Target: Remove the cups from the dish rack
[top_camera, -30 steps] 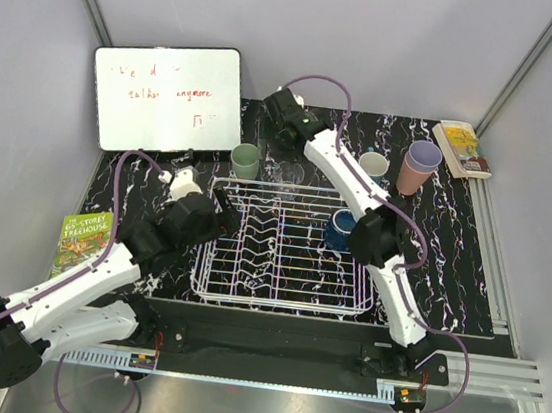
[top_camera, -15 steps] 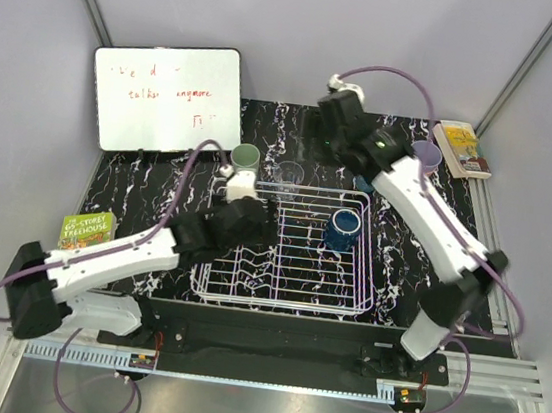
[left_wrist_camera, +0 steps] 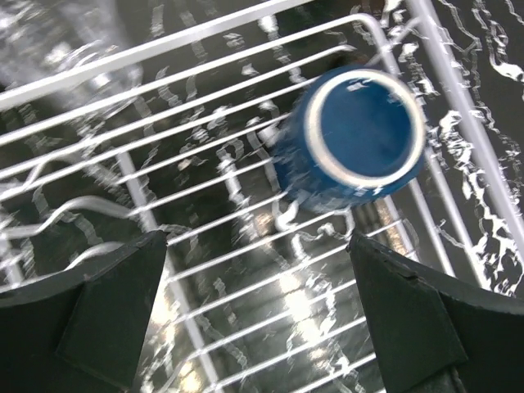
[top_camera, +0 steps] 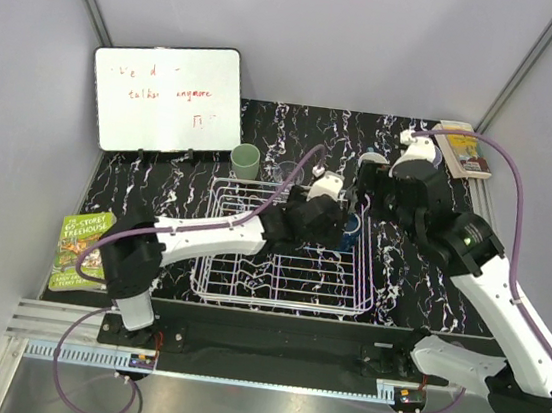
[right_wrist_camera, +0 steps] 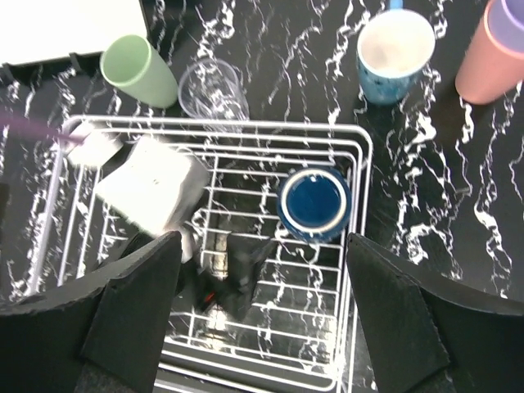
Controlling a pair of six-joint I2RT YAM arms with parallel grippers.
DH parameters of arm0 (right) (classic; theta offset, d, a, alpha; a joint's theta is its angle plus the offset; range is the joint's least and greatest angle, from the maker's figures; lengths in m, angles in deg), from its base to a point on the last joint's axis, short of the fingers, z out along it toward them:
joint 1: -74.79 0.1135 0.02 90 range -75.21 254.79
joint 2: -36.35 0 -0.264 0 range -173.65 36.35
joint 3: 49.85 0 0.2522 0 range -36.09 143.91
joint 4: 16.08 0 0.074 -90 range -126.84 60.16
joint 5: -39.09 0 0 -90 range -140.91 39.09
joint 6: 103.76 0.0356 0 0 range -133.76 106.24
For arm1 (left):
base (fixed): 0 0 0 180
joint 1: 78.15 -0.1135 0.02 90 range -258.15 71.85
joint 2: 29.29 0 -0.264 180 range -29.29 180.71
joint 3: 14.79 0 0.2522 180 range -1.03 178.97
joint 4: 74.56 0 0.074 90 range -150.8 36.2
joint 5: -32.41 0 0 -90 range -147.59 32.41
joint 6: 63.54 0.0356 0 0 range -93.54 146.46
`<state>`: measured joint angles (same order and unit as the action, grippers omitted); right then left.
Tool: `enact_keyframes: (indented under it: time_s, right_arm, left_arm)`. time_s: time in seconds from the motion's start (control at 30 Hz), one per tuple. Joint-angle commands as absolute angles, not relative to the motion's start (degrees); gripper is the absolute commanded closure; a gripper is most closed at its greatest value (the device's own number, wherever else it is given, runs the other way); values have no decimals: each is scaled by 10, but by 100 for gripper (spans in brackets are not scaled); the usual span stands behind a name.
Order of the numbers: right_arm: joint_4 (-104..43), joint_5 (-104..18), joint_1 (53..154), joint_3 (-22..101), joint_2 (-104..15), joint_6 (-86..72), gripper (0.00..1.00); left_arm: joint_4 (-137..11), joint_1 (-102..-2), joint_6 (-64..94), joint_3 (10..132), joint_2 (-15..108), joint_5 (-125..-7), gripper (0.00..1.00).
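**Left arm crosses the rack**

The left arm has swung right across the dish rack [top_camera: 236, 282] since the earlier frame. Overhead, we read roughly "anymore" on the whiteboard [top_camera: 165, 97]. Left wrist: left gripper [left_wrist_camera: 254, 241] spread apart, dark blue cup [left_wrist_camera: 360, 139] upside down just ahead in the rack's corner. Right wrist shows the right gripper [right_wrist_camera: 262, 237] parted, with green cup [right_wrist_camera: 139, 70] and clear glass [right_wrist_camera: 211, 88] on the table [right_wrist_camera: 286, 49].
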<state>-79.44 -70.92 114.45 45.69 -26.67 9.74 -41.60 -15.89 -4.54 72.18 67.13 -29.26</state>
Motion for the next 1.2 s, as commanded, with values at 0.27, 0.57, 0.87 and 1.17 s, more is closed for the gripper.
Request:
enact_keyframes:
  time_s: [0.27,0.57,0.87,1.17]
  right_arm:
    - [-785,-688,1148,305,-175,137,11]
    - [-690,-641,1147,197,-215,163,13]
    - [-632,-661,1148,204,-303,143,13]
    - [-620,-709,1148,236,-405,136,13]
  left_arm:
    - [-428,-157,-44,797,718,-294,1]
    - [-386,-156,-161,621,561,-195,1]
    - [-336,-157,-199,565,480,-158,1]
    - [-335,-158,-202,538,447,-154,1]
